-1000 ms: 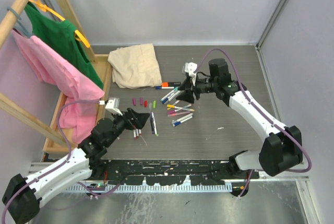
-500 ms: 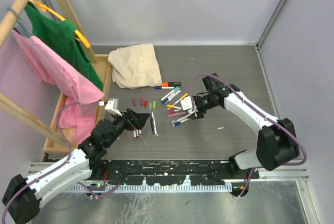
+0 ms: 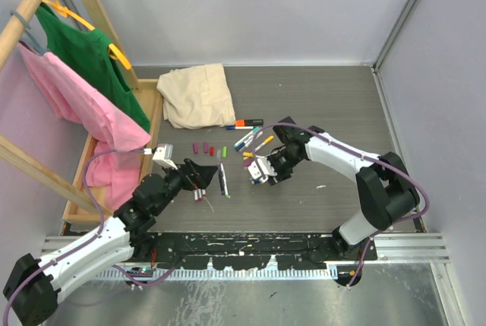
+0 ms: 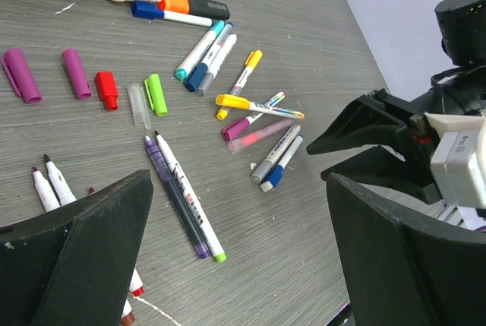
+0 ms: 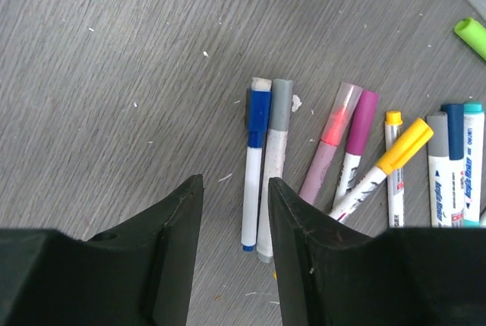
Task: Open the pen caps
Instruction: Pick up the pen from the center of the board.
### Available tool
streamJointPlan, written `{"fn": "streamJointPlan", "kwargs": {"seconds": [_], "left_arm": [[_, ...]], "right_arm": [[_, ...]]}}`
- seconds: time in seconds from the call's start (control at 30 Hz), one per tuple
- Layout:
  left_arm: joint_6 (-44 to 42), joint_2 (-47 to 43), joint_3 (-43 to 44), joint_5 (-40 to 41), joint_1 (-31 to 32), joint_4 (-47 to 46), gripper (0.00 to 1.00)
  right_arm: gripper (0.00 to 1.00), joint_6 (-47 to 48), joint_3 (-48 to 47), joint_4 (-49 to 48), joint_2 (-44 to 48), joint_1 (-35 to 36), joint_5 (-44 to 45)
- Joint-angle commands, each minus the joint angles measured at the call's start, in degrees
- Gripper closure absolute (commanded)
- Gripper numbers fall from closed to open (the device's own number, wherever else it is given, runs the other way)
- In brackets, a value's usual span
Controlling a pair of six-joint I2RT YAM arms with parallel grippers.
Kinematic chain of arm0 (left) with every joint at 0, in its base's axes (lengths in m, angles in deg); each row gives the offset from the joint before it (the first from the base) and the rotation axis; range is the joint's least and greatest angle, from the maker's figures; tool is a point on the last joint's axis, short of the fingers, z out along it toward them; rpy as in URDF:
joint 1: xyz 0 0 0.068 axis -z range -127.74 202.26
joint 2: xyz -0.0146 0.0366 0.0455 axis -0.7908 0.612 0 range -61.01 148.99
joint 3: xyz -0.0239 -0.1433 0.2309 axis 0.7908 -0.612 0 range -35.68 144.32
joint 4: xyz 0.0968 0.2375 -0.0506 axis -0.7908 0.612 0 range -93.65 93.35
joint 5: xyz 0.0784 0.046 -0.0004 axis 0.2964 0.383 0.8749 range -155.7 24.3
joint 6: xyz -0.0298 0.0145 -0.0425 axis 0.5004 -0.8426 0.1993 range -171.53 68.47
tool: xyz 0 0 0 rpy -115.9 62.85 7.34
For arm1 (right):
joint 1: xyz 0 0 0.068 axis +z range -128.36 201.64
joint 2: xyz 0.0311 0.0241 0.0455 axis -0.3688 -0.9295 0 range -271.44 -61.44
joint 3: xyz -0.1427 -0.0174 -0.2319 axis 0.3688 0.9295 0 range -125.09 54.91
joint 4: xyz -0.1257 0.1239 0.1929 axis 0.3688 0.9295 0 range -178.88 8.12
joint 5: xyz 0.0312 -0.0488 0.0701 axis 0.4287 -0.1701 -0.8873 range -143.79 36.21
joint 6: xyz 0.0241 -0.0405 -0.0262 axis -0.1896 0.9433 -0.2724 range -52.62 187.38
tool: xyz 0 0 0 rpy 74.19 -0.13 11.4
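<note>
The right pincer [image 5: 234,189] hangs low over the middle of the table [image 3: 342,106]. Its fingers are apart with a narrow gap and grip nothing, and the ends of a blue-capped pen [image 5: 254,166] and a grey-capped pen [image 5: 273,181] show between them. Several pen caps [image 5: 259,106] here sit on their pens. Five loose caps [image 4: 105,89] lie in a row toward the left edge. The left pincer [image 4: 237,189] is spread wide and empty above uncapped pens [image 4: 186,204].

A blue cap [image 5: 259,106] and a grey cap [image 5: 282,98], each on its pen [image 5: 250,197], lie flat side by side just ahead of the right gripper [image 5: 231,189], with a pink cap [image 5: 343,109], a magenta cap [image 5: 363,117] and a yellow cap [image 5: 406,144] fanned beside them.
</note>
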Motion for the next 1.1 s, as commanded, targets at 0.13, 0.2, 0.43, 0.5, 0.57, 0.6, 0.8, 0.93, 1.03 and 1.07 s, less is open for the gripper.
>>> {"fn": "streamJointPlan", "kwargs": {"seconds": [0.13,0.2,0.43,0.5,0.57,0.6,0.8,0.93,1.03,1.07], "left_arm": [[-0.44,-0.95,0.09,0.92,0.10,-3.25,0.02],[-0.48,-1.06,0.00,0.90,0.05,-3.24,0.02],[-0.44,-1.77,-0.34,0.90,0.06,-2.88,0.02],[-0.44,-1.92,-0.36,0.94,0.06,-2.81,0.02],[-0.44,-2.15,-0.44,0.90,0.10,-2.65,0.02],[-0.37,-2.25,-0.40,0.94,0.07,-2.59,0.02],[-0.26,-2.68,-0.56,0.99,0.05,-2.32,0.02],[-0.17,-2.78,-0.57,0.90,0.08,-2.28,0.02],[-0.11,-2.79,-0.66,0.90,0.10,-2.28,0.02],[-0.09,-2.86,-0.69,0.94,0.08,-2.23,0.02]], "right_arm": [[0.60,-2.59,-1.28,-3.06,-3.08,3.40,5.87],[0.62,-3.34,-1.66,-3.17,-4.10,3.87,6.75],[0.65,-5.43,-2.09,-4.45,-5.54,5.00,9.11],[0.65,-5.53,-2.08,-4.62,-5.63,5.07,9.36],[0.65,-5.55,-2.04,-4.74,-5.64,5.12,9.34],[0.65,-5.59,-2.00,-4.75,-5.62,5.16,9.46],[0.65,-6.86,-2.36,-5.57,-6.37,5.16,10.86],[0.65,-8.24,-2.85,-5.83,-7.34,5.16,11.94],[0.65,-8.60,-3.10,-5.69,-7.70,5.16,11.94],[0.65,-8.65,-3.13,-5.53,-7.85,5.16,12.03]]}}
